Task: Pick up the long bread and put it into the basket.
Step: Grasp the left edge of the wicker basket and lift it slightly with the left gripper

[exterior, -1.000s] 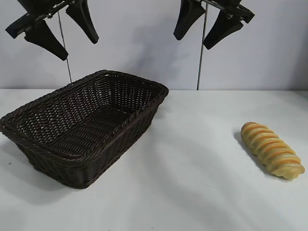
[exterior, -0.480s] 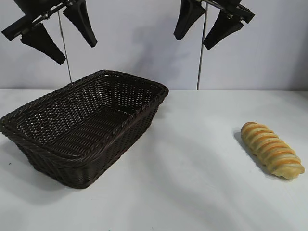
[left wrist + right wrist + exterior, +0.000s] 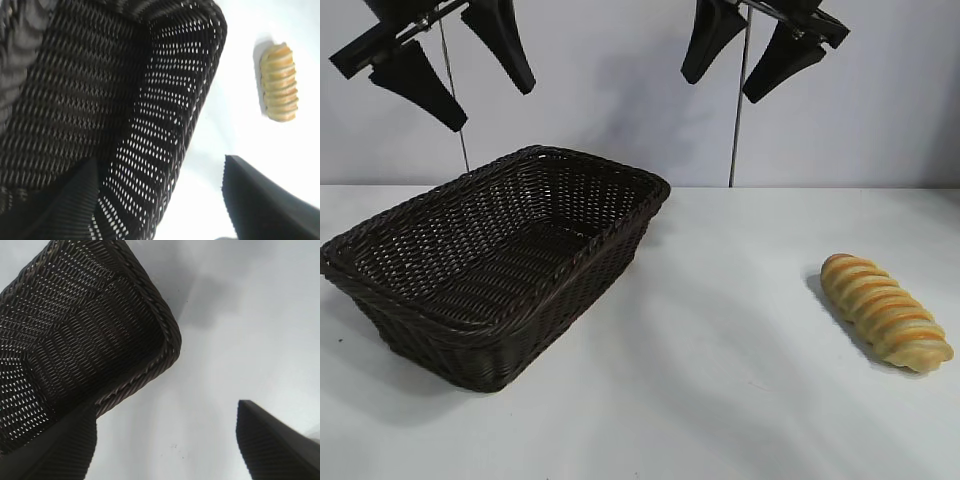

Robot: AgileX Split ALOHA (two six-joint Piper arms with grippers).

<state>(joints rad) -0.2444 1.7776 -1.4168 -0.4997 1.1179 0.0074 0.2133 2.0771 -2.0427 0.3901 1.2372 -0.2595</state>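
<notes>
Both arms cut off above, basket [image 3: 495, 265] interior bare, long bread [image 3: 886, 312] on table

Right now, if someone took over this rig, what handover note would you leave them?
Left gripper: open, empty, high above the basket.
Right gripper: open, empty, high above the bare table between basket and bread.
Long bread: lying on the table at the right, well apart from the basket.
Basket: holds nothing.
Done: nothing yet.
Left: grasp the bread, carry it over, drop it in the basket.

Long bread [image 3: 279, 82] lies apart from the basket [image 3: 165, 100], beyond spread fingers [image 3: 265, 200]
</notes>
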